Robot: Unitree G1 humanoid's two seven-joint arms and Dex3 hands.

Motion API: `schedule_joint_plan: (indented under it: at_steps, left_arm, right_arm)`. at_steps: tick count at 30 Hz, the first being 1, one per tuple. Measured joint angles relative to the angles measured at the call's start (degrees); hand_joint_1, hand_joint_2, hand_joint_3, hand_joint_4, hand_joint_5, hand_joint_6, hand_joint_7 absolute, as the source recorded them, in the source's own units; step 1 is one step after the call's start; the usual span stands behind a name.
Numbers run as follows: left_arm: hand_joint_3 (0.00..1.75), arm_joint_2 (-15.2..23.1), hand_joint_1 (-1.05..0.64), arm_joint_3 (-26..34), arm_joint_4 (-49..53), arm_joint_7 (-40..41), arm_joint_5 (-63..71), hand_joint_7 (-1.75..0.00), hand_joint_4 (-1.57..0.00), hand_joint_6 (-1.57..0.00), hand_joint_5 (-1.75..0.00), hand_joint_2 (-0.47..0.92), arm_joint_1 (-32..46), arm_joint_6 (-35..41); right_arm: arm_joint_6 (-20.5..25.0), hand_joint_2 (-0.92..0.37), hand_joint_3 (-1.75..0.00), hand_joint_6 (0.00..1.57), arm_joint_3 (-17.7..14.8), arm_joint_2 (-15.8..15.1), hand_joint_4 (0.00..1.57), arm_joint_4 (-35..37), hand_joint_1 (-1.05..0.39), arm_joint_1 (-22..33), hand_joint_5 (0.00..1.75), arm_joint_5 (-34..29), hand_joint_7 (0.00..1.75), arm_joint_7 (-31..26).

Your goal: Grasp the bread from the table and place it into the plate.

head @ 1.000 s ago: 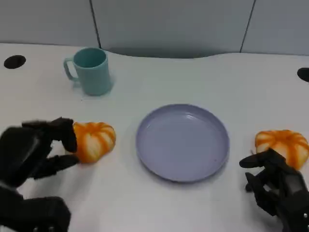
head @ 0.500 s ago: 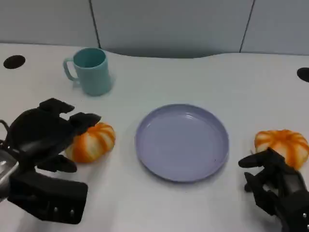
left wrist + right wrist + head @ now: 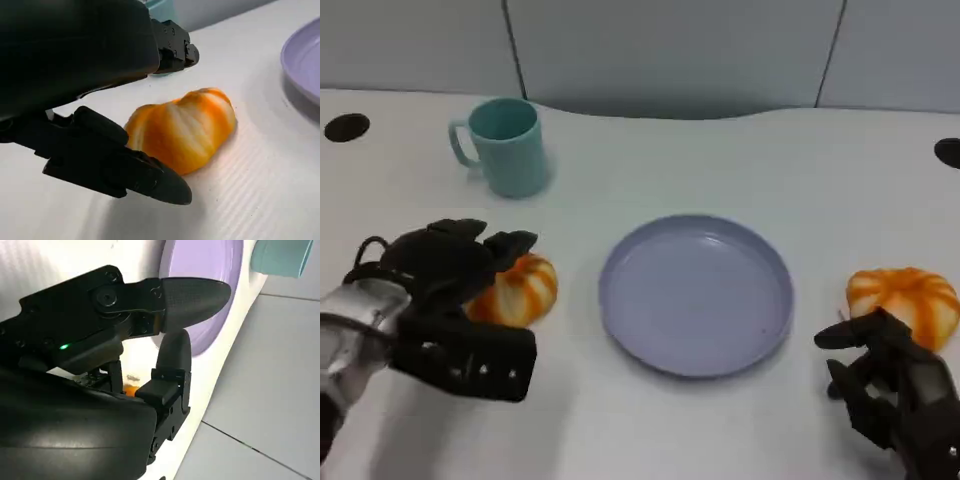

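Reaching over the left bread [image 3: 523,289] on the desk [image 3: 720,160], the left robot hand [image 3: 445,268] has fingers spread around it. Whether it grips, I cannot tell. The right robot hand [image 3: 885,385] is closed near the other bread [image 3: 905,300].

We see a teal mug [image 3: 504,144] standing upright near the table's [image 3: 720,160] far left corner, handle toward the left edge. Dark round holes sit at the far left [image 3: 345,127] and far right [image 3: 949,152] edges.
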Motion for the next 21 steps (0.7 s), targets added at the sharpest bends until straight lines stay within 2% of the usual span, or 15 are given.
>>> schedule_joint_plan:
  at_steps: [4,8,13,15,17,20,21]
  left_arm:
    - [0.0,-1.48,-0.67,-2.37,6.34,2.42,-0.16,-0.01,0.0,-0.01,0.0,0.81,-3.76,0.2]
    - [0.0,-5.09,-0.66,-5.45,14.86,2.9,-0.15,-0.01,0.0,-0.01,0.0,0.8,-7.72,1.8]
    - [0.0,-7.83,-0.65,-6.86,20.13,2.75,-0.99,-0.01,0.0,-0.03,0.0,0.79,-9.68,2.61]
    - [0.0,-8.18,-0.63,-7.02,21.07,2.73,-1.57,-0.04,-0.04,-0.09,-0.02,0.78,-9.99,2.68]
    - [0.0,-8.47,-0.54,-7.39,21.74,2.5,-2.1,-0.06,-0.18,-0.22,-0.1,0.76,-10.32,2.73]
    - [0.0,-9.05,-0.51,-7.54,22.36,1.23,-3.11,-0.05,-0.22,-0.27,-0.13,0.76,-10.9,2.77]
    - [0.0,-9.14,-0.44,-7.55,22.44,0.95,-3.29,-0.09,-0.32,-0.45,-0.21,0.76,-11.02,2.77]
  right_arm:
    - [0.0,-0.92,-0.41,0.5,-0.05,0.0,0.58,-0.19,-0.24,0.17,1.59,0.09,1.24,0.08]
    - [-0.74,-0.92,-0.44,0.48,0.07,-0.01,0.53,-0.54,-0.22,0.94,1.6,0.43,1.28,1.26]
    - [-0.61,-0.92,-0.44,0.48,0.01,-0.03,0.5,-1.68,-0.21,1.99,1.59,1.99,1.31,3.25]
    - [-0.14,-0.92,-0.45,0.47,-0.03,-0.03,0.49,-2.32,-0.21,2.41,1.61,2.28,1.34,3.56]
    - [2.18,-0.92,-0.46,0.45,-0.04,0.02,0.47,-4.76,-0.2,3.3,1.62,2.61,1.36,3.92]
    - [5.73,-0.92,-0.46,0.44,-0.01,0.3,0.47,-9.13,-0.2,4.82,1.62,3.41,1.36,4.41]
    - [6.42,-0.92,-0.46,0.44,0.0,0.36,0.46,-9.89,-0.2,5.06,1.62,3.5,1.37,4.48]
